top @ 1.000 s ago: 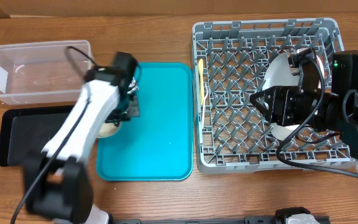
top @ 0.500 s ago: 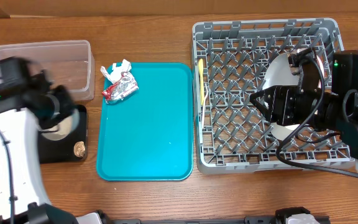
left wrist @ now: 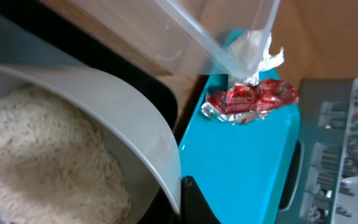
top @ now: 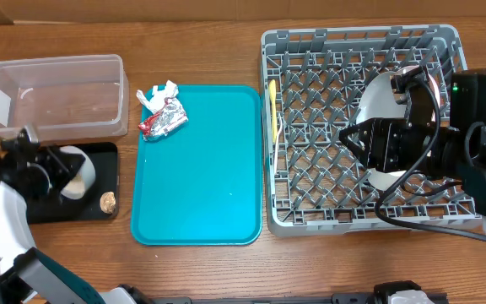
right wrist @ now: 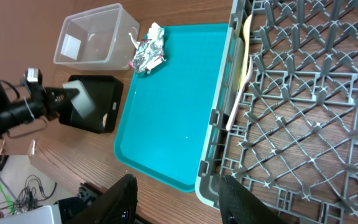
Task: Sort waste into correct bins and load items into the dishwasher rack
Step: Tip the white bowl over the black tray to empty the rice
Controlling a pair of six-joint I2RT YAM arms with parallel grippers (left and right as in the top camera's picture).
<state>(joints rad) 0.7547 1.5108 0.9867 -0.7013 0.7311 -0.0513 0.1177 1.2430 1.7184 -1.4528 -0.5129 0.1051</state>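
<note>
My left gripper [top: 62, 171] is shut on the rim of the small grey-white bowl [top: 76, 173], held tilted over the black tray [top: 32, 207]. In the left wrist view the finger [left wrist: 186, 200] pinches the bowl's rim [left wrist: 135, 118], and white rice [left wrist: 42, 155] fills the bowl. The foil wrapper [top: 164, 122] and tissue [top: 156, 93] lie at the teal tray's far-left corner. The clear tub [top: 57, 97] stands behind the black tray. My right gripper [right wrist: 182, 199] is open and empty above the rack [top: 310, 194], which holds two plates [top: 376, 101] and the yellow utensil [top: 272, 110]. No cup shows.
The teal tray [top: 201, 177] lies between the bins and the rack. A small brown lump [top: 106, 201] sits on the black tray's right edge. The right arm's body [top: 479, 127] covers the rack's right side.
My left arm swung left from the teal tray with the bowl, across to the black tray, and now holds it tilted there. The right arm has not moved.
</note>
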